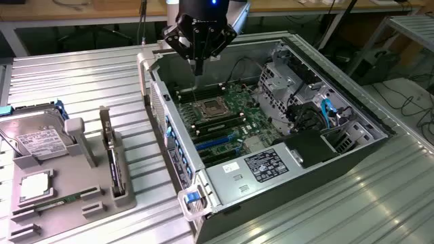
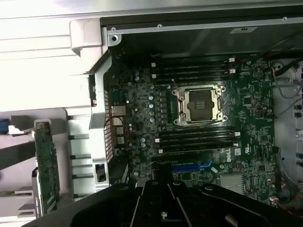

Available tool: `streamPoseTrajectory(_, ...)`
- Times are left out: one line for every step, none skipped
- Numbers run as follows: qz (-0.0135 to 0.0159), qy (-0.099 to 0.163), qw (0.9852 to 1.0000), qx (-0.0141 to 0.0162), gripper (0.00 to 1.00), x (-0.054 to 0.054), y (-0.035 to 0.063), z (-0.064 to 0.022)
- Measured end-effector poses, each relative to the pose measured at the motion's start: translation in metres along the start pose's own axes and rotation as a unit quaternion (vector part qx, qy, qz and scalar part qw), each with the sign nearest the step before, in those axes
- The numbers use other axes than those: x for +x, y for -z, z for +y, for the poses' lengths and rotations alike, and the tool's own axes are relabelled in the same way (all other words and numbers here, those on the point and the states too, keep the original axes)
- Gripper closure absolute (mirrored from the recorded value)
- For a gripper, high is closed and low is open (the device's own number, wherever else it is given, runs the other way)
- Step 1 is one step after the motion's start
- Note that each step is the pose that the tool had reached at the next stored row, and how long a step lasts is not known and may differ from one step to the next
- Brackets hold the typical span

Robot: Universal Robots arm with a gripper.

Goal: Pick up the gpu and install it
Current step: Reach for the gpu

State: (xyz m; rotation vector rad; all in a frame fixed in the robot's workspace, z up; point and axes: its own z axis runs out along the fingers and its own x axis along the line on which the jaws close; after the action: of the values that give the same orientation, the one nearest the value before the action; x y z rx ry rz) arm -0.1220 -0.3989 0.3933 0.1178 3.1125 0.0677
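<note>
Over the open computer case, above the motherboard, I see my gripper hanging with its jaws clenched together on nothing. The gpu stands on edge in a slot of the grey holder on the exterior view's left, well apart from the gripper. The hard drive and memory stick sit beside it. The case's near wall rises between holder and motherboard. Inside, the processor socket and the blue slots lie exposed. The drive cage and power supply crowd the other edges. Bare ribbed table lies open beyond the holder
</note>
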Motion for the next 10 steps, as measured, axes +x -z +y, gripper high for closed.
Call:
streamPoseTrajectory(0.0000, 0.000, 1.0000, 0.0000, 0.89, 0.002, 0.0001, -0.0001)
streamPoseTrajectory(0.0000, 0.000, 1.0000, 0.0000, 0.89, 0.005, 0.0002, -0.0004)
streamPoseTrajectory(0.0000, 0.000, 1.0000, 0.0000, 0.89, 0.007, 0.0002, -0.0005)
streamPoseTrajectory(0.0000, 0.000, 1.0000, 0.0000, 0.89, 0.008, 0.0002, -0.0006)
streamPoseTrajectory(0.0000, 0.000, 1.0000, 0.0000, 0.89, 0.010, 0.0003, -0.0007)
streamPoseTrajectory(0.0000, 0.000, 1.0000, 0.0000, 0.89, 0.011, 0.0003, -0.0008)
streamPoseTrajectory(0.0000, 0.000, 1.0000, 0.0000, 0.89, 0.012, 0.0003, -0.0009)
streamPoseTrajectory(0.0000, 0.000, 1.0000, 0.0000, 0.89, 0.013, 0.0004, -0.0009)
streamPoseTrajectory(0.0001, 0.000, 1.0000, 0.0001, 0.89, 0.014, 0.0004, -0.0010)
streamPoseTrajectory(0.0000, 0.000, 1.0000, 0.0000, 0.89, 0.015, 0.0004, -0.0011)
